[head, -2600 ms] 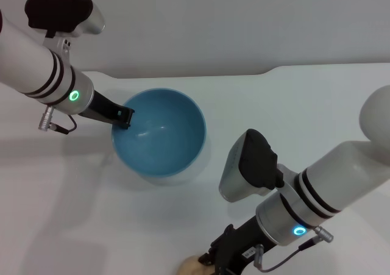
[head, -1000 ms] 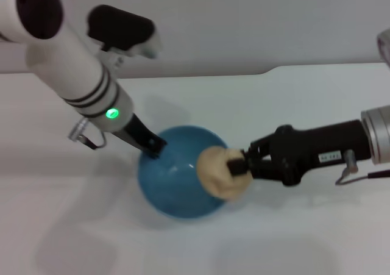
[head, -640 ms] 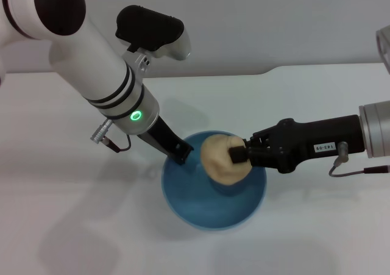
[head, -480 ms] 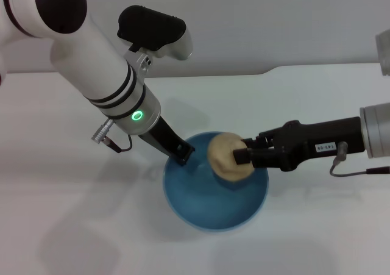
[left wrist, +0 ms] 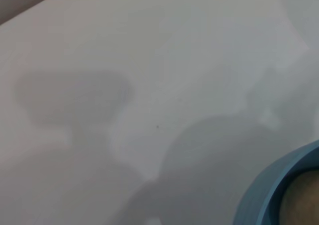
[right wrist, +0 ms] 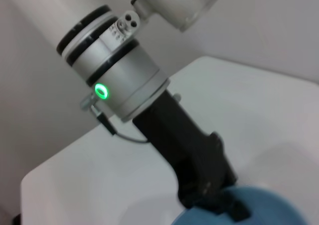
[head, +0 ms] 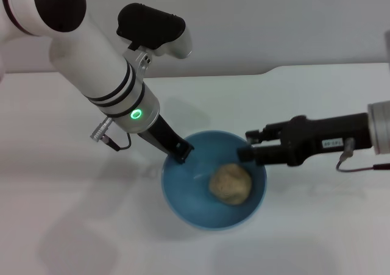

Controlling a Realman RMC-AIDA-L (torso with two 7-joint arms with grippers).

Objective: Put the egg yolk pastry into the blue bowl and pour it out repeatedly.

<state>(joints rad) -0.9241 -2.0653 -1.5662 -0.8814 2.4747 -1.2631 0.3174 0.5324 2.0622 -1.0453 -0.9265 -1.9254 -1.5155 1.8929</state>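
Observation:
The egg yolk pastry (head: 230, 184), a pale tan dome, lies loose inside the blue bowl (head: 187, 197), right of its centre. My left gripper (head: 181, 153) is shut on the bowl's far-left rim. My right gripper (head: 248, 146) hangs open just above the bowl's right rim, apart from the pastry, holding nothing. The left wrist view shows a piece of the bowl's rim (left wrist: 269, 190) with the pastry (left wrist: 305, 201) behind it. In the right wrist view my left gripper (right wrist: 227, 204) clamps the bowl's edge (right wrist: 266, 211).
The bowl rests on a white table (head: 317, 226) whose back edge (head: 268, 72) meets a pale wall. My left arm's body (head: 97, 61) leans over the table's left half, and the right forearm (head: 329, 141) reaches in from the right.
My right gripper has opened and let go of the pastry, which dropped from above the bowl onto its floor. The gripper has moved up and across to the bowl. The left arm and bowl moved to the right.

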